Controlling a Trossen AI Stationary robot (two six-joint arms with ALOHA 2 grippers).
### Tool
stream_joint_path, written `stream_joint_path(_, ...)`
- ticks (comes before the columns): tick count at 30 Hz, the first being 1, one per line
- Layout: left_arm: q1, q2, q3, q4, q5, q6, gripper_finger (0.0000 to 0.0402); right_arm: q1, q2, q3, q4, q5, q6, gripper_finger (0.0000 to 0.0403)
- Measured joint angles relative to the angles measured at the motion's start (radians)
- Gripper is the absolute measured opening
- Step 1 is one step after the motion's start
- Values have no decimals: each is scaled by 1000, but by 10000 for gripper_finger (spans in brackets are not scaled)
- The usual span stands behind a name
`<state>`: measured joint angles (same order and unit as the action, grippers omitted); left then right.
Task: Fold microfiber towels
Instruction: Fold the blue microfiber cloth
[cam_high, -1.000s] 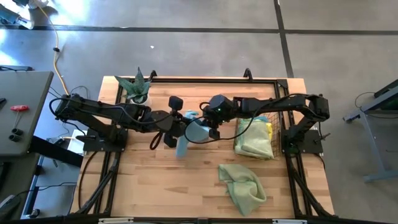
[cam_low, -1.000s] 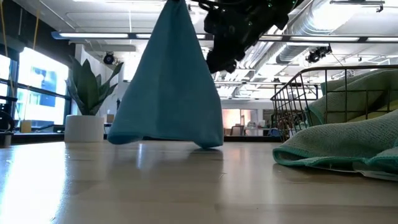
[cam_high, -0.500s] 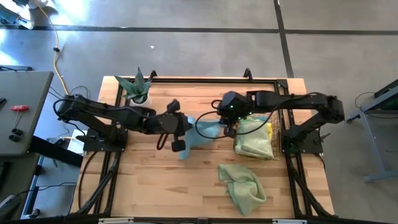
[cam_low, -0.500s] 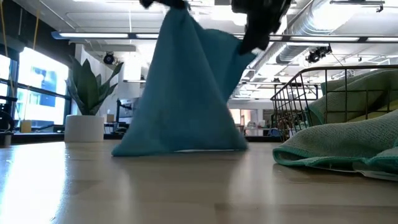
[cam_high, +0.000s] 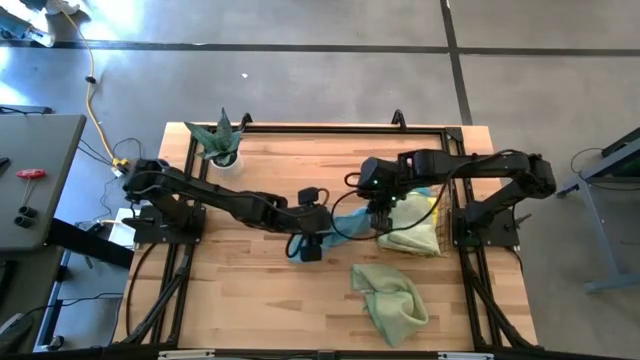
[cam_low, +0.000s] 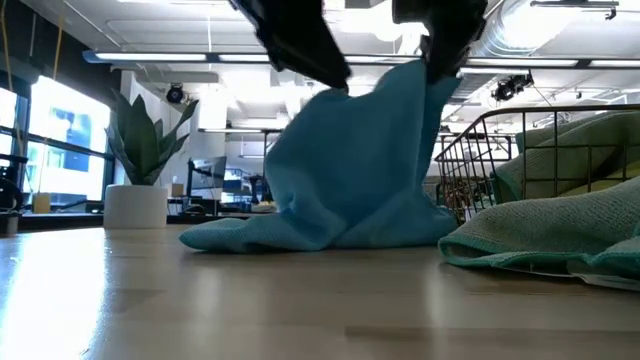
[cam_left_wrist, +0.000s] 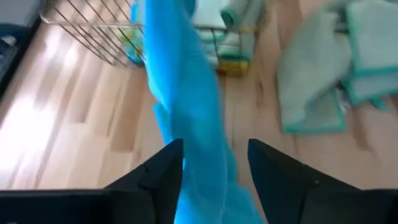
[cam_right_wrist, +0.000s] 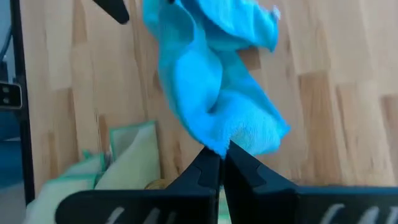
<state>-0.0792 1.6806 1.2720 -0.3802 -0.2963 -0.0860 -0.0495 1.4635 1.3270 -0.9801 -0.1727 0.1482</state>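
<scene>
A light blue microfiber towel (cam_high: 345, 222) stretches between my two grippers at mid-table, its lower part lying on the wood (cam_low: 260, 236). My right gripper (cam_high: 380, 205) is shut on its upper end, next to the copper wire basket (cam_high: 436, 232). My left gripper (cam_high: 318, 238) stands open lower down, and the towel (cam_left_wrist: 193, 124) runs between its fingers. A pale green towel (cam_high: 390, 298) lies crumpled on the table near the front. More green and yellow towels (cam_high: 405, 235) fill the basket. My left gripper has the blue towel running through the gap of its open fingers; one finger (cam_left_wrist: 163, 177) lies right beside the cloth, and I cannot tell whether it touches. My right gripper pinches a bunched end of the blue towel (cam_right_wrist: 231, 138) between its shut fingertips, slanting down from above. The cloth hangs slack below it, its lower part on the table.
A potted plant (cam_high: 221, 142) stands at the far left of the table. The basket sits close to the right gripper's right. Bare wood lies at the near left (cam_high: 240, 300).
My left gripper has dropped toward the table and moved right, rolled about its axis, and opened, letting go of the towel. My right gripper has carried its end toward the basket. The towel, which hung upright, now slopes from the right gripper, and its lower part is spread on the table.
</scene>
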Motion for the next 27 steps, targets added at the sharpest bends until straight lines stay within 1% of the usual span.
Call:
stream_joint_path(3, 0, 22, -1, 58, -38, 12, 184, 16, 0, 0, -14, 0, 13, 0)
stream_joint_path(7, 7, 32, 0, 198, -36, 63, 185, 33, 0, 0, -10, 1, 8, 0)
stream_joint_path(10, 23, 31, 1, 286, -34, 88, 184, 46, 0, 0, 1, 34, -16, 0)
stream_joint_path(12, 41, 32, 1, 337, 1, 83, 184, 55, 0, 0, 4, 71, -47, 0)
stream_joint_path(16, 78, 44, 1, 377, 136, 30, 184, 71, 0, 0, 20, 131, -126, 0)
stream_joint_path(18, 90, 61, 1, 362, 161, 15, 184, 79, 0, 0, 28, 139, -148, 0)
stream_joint_path(21, 107, 92, 1, 380, 171, 11, 184, 94, 0, 0, 29, 139, -188, 0)
stream_joint_path(27, 133, 138, 1, 399, 330, -26, 184, 111, 0, 0, 28, 162, -210, 0)
